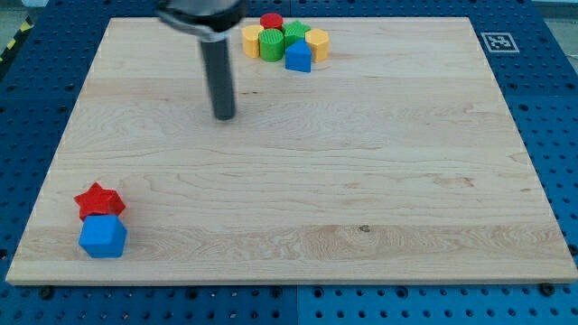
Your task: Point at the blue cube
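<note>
Near the view's bottom left corner of the worktop [361, 162] sits the blue cube [102, 237], close to the board's left and bottom edges. Touching it on its upper side: a red star block [98, 199]. The two sit as a pair, well apart from everything else.

Handling, as a judgement: the cube looks small, rigid and light, with smooth faces on smooth wood, so it would likely slide at a slight nudge. There is nothing to take hold of it with, and the task asks only for pointing. Best approach seems to be from the open wood on its right or bottom side, stopping just short, since the star crowds its top.

My tip [223, 116] is moving fast over bare wood in the upper middle-left of the board, well apart from the blue cube, up and to the right of it. No hand on this arm: just a plain dark rod, nothing to open or close, holding nothing, touching no block.

Far cluster at the view's top, right of the rod: a red cylinder [271, 21], a yellow block [251, 38], a green cylinder [271, 44], a second green block [295, 33], a yellow hexagonal block [317, 43], and a second blue block [298, 57], peaked in shape and not the cube. All are packed together.
</note>
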